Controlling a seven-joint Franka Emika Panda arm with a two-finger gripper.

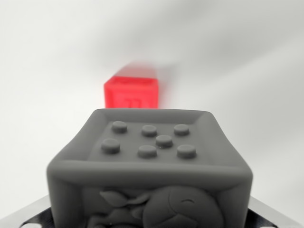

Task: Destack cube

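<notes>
Grey cube [149, 166]: fills the lower half of the wrist view, very close to the camera, top face up with seven round studs inside a raised rim, a relief figure on its front face.
Red cube [131, 92]: beyond the grey one, blurred, sitting on the white surface [42, 71], a raised mark on its near face.
Gripper: only metallic slivers at the bottom corners, flanking the grey cube; it pinches the cube.
</notes>
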